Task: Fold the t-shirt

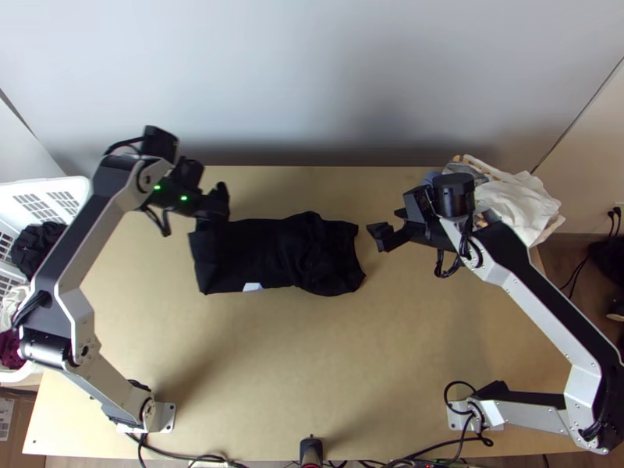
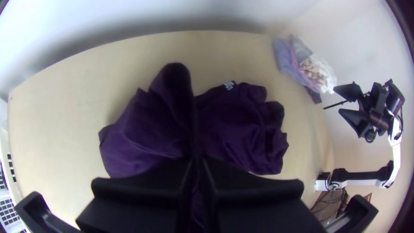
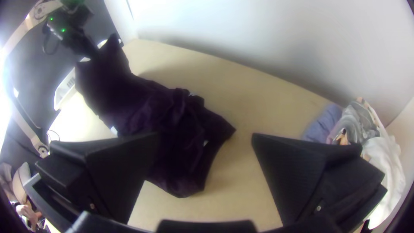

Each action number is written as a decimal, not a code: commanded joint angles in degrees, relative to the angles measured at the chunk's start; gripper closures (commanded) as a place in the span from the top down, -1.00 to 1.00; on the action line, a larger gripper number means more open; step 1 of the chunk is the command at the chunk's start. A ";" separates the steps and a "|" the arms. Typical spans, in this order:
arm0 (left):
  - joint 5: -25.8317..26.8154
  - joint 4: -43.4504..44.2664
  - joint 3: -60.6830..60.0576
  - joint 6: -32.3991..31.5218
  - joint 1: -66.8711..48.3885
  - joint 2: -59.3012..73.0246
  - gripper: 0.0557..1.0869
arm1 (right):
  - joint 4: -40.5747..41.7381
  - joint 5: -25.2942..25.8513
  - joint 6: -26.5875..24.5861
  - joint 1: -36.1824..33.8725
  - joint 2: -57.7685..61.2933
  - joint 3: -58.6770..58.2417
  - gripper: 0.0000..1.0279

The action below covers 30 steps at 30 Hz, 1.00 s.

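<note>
Dark purple-black cloth T-shirt (image 1: 265, 248) hangs pinched in the black, flat-fingered left gripper (image 1: 210, 209), upper left, likely for folding, with the matching right gripper (image 1: 384, 221) spread clear, right of centre.

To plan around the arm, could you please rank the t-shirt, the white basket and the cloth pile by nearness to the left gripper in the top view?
From the left gripper:
1. T-shirt: mid-table, one end in its grip.
2. White basket: left edge.
3. Cloth pile: far right corner.
</note>
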 commanded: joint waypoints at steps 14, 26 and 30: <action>1.31 -0.93 10.80 -3.14 -9.14 3.97 -0.93 | 9.74 -0.07 1.29 14.54 20.05 -0.20 0.91; 5.62 -3.31 24.07 -5.34 -11.51 8.10 -0.93 | 13.08 -0.07 1.73 15.50 31.39 2.34 0.91; 5.97 -3.75 29.43 -5.51 -13.71 10.47 -0.93 | 14.13 -0.07 2.08 15.24 32.27 1.11 0.91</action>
